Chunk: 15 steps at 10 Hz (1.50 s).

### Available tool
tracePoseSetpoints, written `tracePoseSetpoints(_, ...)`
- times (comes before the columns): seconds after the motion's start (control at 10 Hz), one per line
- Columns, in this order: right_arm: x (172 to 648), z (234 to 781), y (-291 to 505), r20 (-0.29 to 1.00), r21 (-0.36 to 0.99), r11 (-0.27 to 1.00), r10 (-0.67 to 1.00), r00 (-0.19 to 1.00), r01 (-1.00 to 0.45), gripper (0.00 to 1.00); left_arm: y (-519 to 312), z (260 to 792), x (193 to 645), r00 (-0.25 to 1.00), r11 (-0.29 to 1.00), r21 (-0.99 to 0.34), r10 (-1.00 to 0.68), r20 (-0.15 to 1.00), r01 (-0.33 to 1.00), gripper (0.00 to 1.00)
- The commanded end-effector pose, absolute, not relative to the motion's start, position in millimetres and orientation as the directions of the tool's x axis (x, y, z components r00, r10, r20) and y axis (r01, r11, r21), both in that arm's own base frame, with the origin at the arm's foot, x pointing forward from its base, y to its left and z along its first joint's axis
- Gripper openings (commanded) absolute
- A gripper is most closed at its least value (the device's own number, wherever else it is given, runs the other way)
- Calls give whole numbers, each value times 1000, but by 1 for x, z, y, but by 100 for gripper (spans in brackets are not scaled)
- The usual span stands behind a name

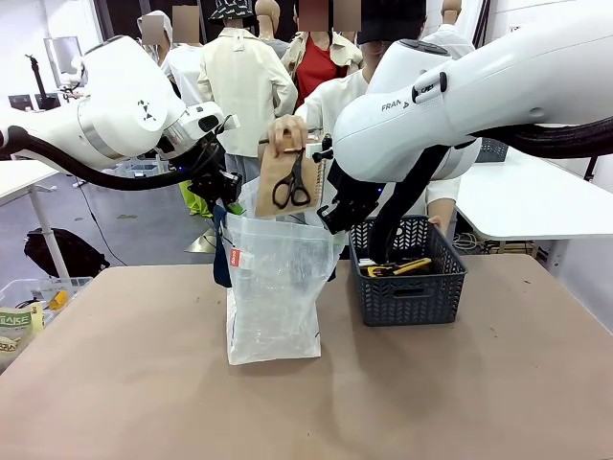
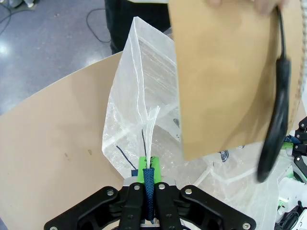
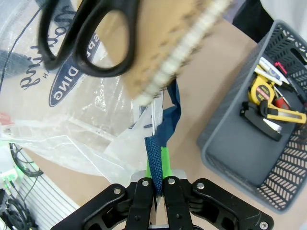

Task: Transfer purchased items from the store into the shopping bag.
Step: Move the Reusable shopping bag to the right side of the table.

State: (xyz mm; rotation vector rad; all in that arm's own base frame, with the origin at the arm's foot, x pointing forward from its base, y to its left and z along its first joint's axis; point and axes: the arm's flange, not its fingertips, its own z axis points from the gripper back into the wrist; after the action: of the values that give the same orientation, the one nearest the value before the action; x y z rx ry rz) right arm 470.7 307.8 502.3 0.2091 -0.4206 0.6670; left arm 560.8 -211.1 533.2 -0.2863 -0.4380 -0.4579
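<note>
We see the left gripper point(image 2: 148, 173) and right gripper point(image 3: 158, 165) each clamped tight on a navy-blue strap point(image 2: 149, 186) of the translucent whitish plastic bag point(image 1: 273, 287), both arms angled inward. A person's hand point(image 1: 285, 134) holds black scissors point(image 1: 294, 172) and a brown notebook at the bag's 12 o'clock.

Whitish bag point(image 1: 273, 287), grey latticed basket point(image 1: 407, 292), brown notebook point(image 1: 271, 174)

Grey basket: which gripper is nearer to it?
Right. The right gripper, shut on a navy handle of the shopping bag, hangs by the basket's left rim; the left gripper pinches the other handle, across the bag from the basket.
</note>
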Motion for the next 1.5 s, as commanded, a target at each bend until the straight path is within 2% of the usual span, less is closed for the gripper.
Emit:
tracePoseSetpoints(0.0,471,503,307,442,57,770,551,708,-636,0,-210,534,561,805,860,-164,-363,469,484,0)
tracePoseSetpoints(1.4,471,503,307,442,57,770,551,708,-636,0,-210,534,561,805,860,-164,-363,469,484,0)
